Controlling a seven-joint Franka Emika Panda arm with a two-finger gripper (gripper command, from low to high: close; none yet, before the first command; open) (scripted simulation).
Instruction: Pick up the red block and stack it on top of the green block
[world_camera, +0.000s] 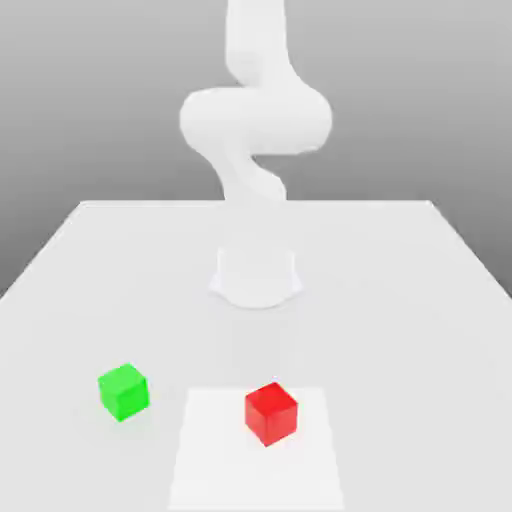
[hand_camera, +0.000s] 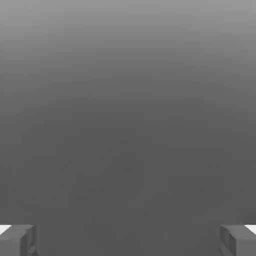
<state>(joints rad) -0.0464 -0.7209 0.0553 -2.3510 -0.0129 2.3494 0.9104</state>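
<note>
Red block (world_camera: 271, 413) on table (world_camera: 420, 300), green block (world_camera: 123, 391) apart

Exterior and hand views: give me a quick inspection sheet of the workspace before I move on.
Surface: white table, with a brighter square patch near the front.
Job's things: red block on the patch; green block apart from it, toward the exterior view's left, not stacked.
Clutter: nothing seen.
Grippers: gripper open, fingers wide apart, holding nothing.
Cables: nothing seen.
Surroundings: plain grey backdrop; white arm base mid-table.
</note>
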